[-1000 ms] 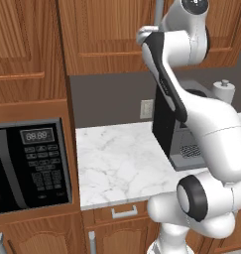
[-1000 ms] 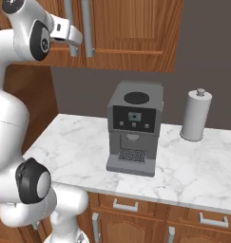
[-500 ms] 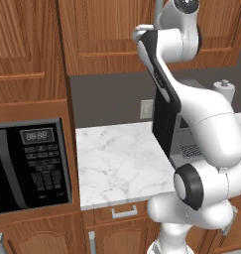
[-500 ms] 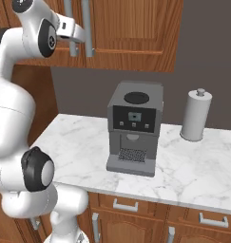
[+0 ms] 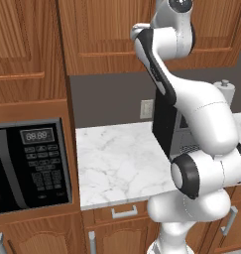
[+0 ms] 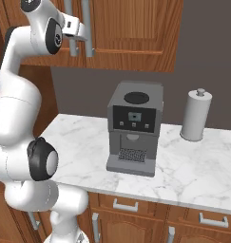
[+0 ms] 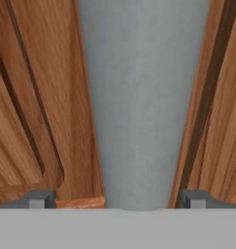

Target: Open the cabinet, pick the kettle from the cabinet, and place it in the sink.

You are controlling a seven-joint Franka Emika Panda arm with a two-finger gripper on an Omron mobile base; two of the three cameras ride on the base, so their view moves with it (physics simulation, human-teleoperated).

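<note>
The cabinet [image 6: 131, 33] runs along the top of the right base view, both doors closed, its two grey bar handles [image 6: 87, 28] at the upper left. The gripper [image 6: 75, 34] is right at those handles with jaws spread wide, holding nothing. In the hand view a grey handle [image 7: 141, 97] fills the centre, between the two fingertips [image 7: 39, 198] at the bottom.

Grey wall [image 6: 202, 52], white marble countertop [image 6: 183, 171], wooden lower cupboards [image 6: 136, 223].

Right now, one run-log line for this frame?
phase: reach for cabinet handle | hand: open, straddling grey handle bar | doors: shut | kettle: unseen
</note>
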